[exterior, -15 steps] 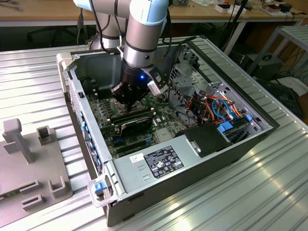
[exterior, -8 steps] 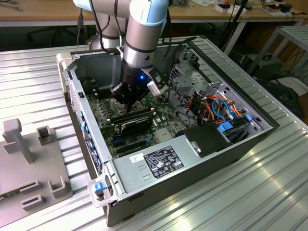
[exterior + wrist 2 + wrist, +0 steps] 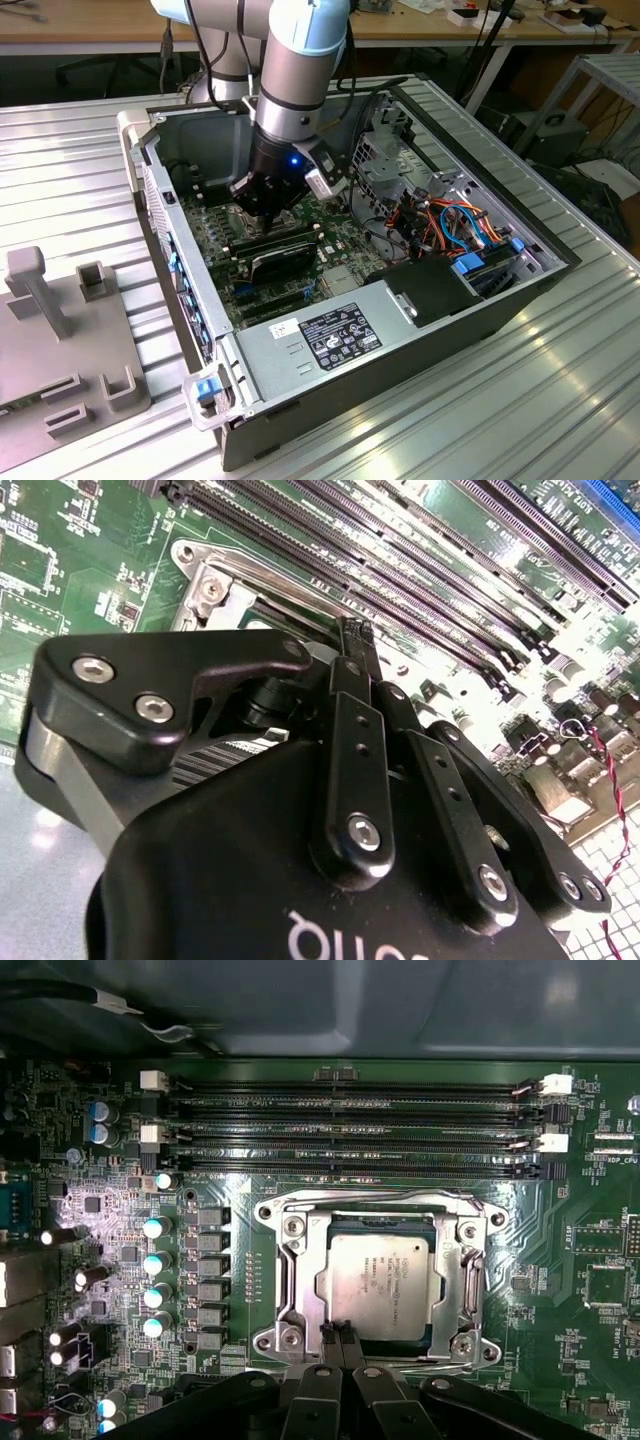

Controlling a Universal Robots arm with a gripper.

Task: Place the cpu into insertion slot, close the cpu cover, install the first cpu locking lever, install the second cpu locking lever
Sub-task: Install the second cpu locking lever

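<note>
The hand (image 3: 337,1345) is seen low over the motherboard (image 3: 120,1210) inside the open computer case (image 3: 330,345), its two fingertips (image 3: 345,1338) pressed together with nothing visibly between them, so it is judged clenched and empty. In the first wrist view the cpu (image 3: 372,1285) is found lying flat in the slot (image 3: 375,1222), face up, square to the frame, its edges parallel to the memory slots (image 3: 350,1125) beyond it. The cover (image 3: 465,1280) is seen folded down around the chip, framing it through its window. The fingertips are placed at the socket's near edge, just beside the chip's near side, so the chip lies directly ahead of the hand. In the second wrist view the fingertips (image 3: 357,640) are shown touching or almost touching the frame's edge.
</note>
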